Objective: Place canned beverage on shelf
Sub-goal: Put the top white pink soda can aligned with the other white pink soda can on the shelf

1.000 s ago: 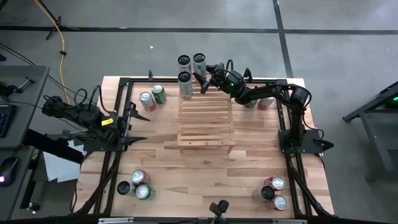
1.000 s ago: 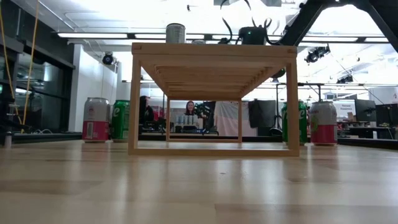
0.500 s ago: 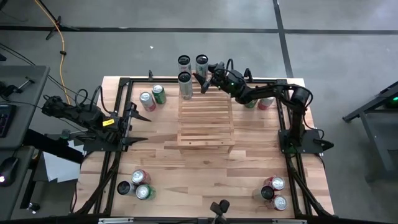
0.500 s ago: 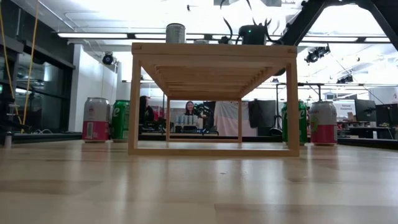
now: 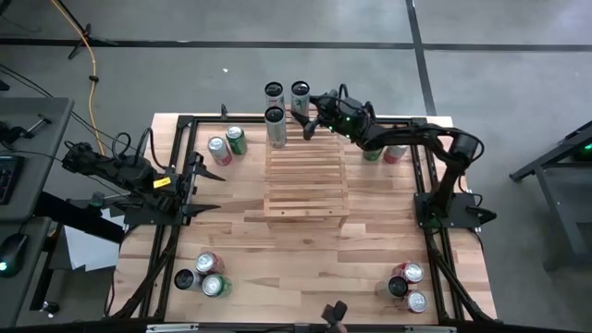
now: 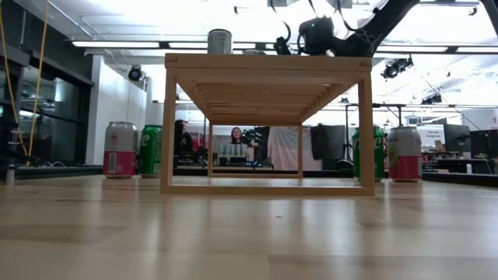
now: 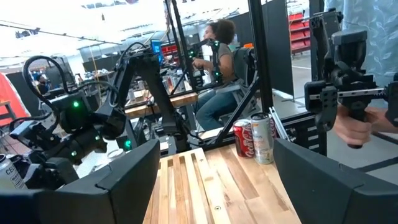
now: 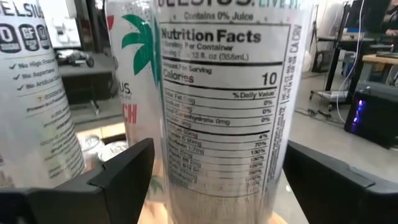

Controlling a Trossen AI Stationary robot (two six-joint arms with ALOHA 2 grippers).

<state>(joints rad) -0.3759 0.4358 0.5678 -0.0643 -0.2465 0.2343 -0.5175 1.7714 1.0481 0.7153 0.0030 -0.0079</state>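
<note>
The pale slatted wooden shelf (image 5: 307,180) stands mid-table. Three tall white cans cluster at its far end (image 5: 275,91) (image 5: 299,90) (image 5: 276,117); the low view shows one can (image 6: 220,41) upright on the shelf's top. My right gripper (image 5: 309,109) is open and held level above the shelf's far end. Its fingers (image 8: 124,171) stand on either side of the can with the nutrition label (image 8: 227,106), with narrow gaps. My left gripper (image 5: 202,185) waits open at the table's left, pointing at the shelf (image 7: 186,186).
Short cans stand in groups on the table: two at far left (image 5: 227,143), two at far right (image 5: 384,153), three at near left (image 5: 201,275), three at near right (image 5: 407,282). People sit and stand in the room beyond the table (image 7: 217,62).
My right gripper has risen a little above the shelf's far end and drawn slightly to the right, tipping closer to level. The tall can between its fingers has stayed upright but shifted slightly to the right.
</note>
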